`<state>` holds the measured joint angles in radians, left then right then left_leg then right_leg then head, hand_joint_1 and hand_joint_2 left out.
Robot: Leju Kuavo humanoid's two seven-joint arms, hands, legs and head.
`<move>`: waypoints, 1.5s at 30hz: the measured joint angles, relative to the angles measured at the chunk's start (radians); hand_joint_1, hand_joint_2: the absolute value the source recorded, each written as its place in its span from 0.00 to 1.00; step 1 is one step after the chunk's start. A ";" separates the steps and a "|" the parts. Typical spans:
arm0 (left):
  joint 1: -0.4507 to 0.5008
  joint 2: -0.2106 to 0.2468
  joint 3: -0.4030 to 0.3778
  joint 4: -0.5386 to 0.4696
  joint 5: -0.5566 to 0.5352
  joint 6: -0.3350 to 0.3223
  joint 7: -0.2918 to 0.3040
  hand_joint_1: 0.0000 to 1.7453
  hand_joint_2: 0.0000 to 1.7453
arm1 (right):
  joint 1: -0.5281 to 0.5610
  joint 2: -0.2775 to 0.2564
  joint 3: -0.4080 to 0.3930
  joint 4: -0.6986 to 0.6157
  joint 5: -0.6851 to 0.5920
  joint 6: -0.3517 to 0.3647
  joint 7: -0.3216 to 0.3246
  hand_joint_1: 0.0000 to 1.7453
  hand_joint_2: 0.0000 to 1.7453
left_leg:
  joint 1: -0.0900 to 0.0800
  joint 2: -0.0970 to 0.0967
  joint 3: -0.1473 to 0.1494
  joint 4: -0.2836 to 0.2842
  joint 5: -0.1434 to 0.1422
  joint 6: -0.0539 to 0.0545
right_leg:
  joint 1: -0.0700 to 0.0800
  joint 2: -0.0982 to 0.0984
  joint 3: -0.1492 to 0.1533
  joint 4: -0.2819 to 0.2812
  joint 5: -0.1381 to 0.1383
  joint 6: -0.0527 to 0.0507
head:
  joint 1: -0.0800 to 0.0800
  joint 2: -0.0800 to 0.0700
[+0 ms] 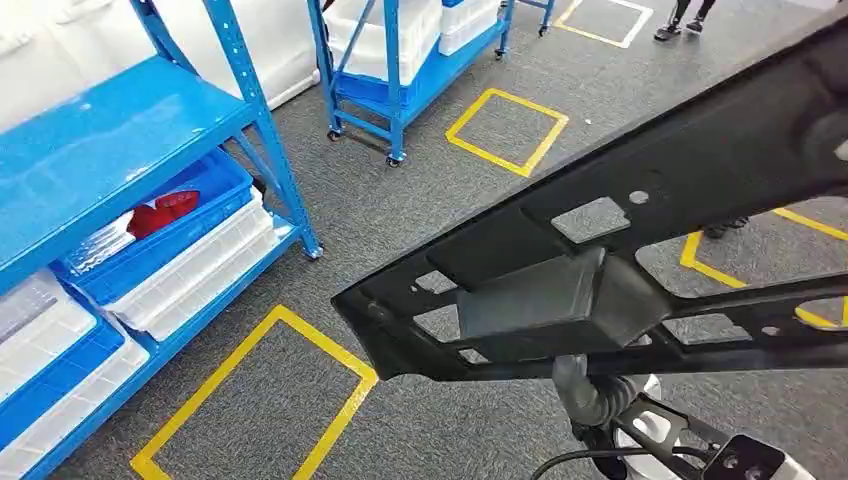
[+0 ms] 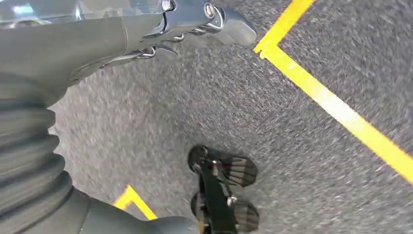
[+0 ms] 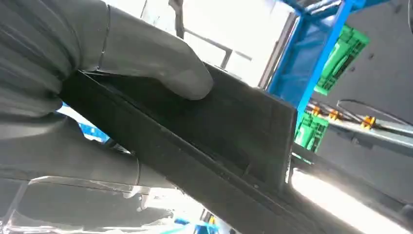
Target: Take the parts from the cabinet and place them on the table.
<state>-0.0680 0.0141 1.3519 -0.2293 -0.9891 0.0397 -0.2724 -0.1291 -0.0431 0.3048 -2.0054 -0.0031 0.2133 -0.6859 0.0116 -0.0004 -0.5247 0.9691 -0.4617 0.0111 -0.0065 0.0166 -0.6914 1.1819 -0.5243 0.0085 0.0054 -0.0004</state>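
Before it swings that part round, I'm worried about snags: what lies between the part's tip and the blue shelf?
In the head view, bare grey carpet with a yellow taped square separates the black part from the blue shelf.

Blue shelving [image 1: 120,150] left; open carpet [image 1: 420,190] ahead

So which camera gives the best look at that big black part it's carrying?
The head view: the black part stretches across it, cutouts visible. The right wrist view has a close slice under the right hand's thumb. The left wrist view faces the floor.
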 joint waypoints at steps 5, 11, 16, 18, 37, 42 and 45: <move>0.003 -0.006 0.000 0.000 -0.006 0.014 0.021 0.00 1.00 | 0.016 -0.002 0.003 -0.002 0.000 -0.010 0.000 1.00 1.00 | -0.001 0.063 0.001 0.003 -0.005 -0.006 | -0.011 -0.019 0.003 0.017 0.031 0.011 | 0.000 0.000; 0.002 -0.013 0.000 0.000 -0.005 0.021 0.036 0.00 1.00 | 0.016 -0.003 0.012 -0.002 -0.013 -0.012 0.000 1.00 1.00 | -0.007 0.116 0.012 0.009 -0.021 -0.039 | 0.006 -0.053 0.100 -0.172 0.076 -0.023 | -0.002 0.000; 0.005 -0.028 0.003 0.000 0.006 0.034 0.037 0.00 1.00 | 0.007 -0.005 0.028 0.001 -0.024 0.019 0.000 1.00 1.00 | 0.002 0.010 -0.095 0.253 -0.159 -0.055 | -0.001 -0.005 0.102 -0.184 0.087 -0.045 | -0.007 0.000; 0.011 -0.036 0.007 0.000 0.014 0.036 0.035 0.00 1.00 | 0.005 -0.005 0.030 0.007 -0.032 0.028 0.000 1.00 1.00 | 0.002 0.009 -0.148 0.353 -0.175 -0.054 | 0.003 0.023 0.103 -0.183 0.088 -0.046 | -0.006 0.000; 0.008 -0.087 0.028 0.000 0.021 0.006 -0.008 0.00 1.00 | -0.031 -0.015 0.032 0.065 -0.045 0.034 0.000 1.00 1.00 | -0.004 0.075 -0.002 0.007 -0.010 -0.004 | -0.006 -0.050 0.083 -0.116 0.073 0.007 | 0.001 0.000; 0.008 -0.087 0.028 0.000 0.015 -0.004 -0.008 0.00 1.00 | -0.032 -0.021 0.037 0.066 -0.036 -0.002 0.000 1.00 1.00 | -0.013 0.121 0.008 0.014 -0.026 -0.031 | 0.008 -0.061 0.106 -0.175 0.068 -0.023 | -0.002 0.000; 0.005 -0.082 0.027 0.000 0.018 -0.002 -0.009 0.00 1.00 | -0.033 -0.022 0.044 0.065 -0.033 -0.013 0.000 1.00 1.00 | -0.003 0.030 -0.024 0.099 -0.089 -0.048 | 0.001 -0.029 0.113 -0.181 0.072 -0.035 | -0.007 0.000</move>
<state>-0.0634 -0.0683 1.3794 -0.2293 -0.9709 0.0378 -0.2815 -0.1620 -0.0649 0.3491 -1.9402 -0.0359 0.2006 -0.6859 0.0084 0.0292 -0.5491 1.0679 -0.5509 -0.0365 -0.0056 -0.0121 -0.5785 1.0005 -0.4524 -0.0263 -0.0015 0.0000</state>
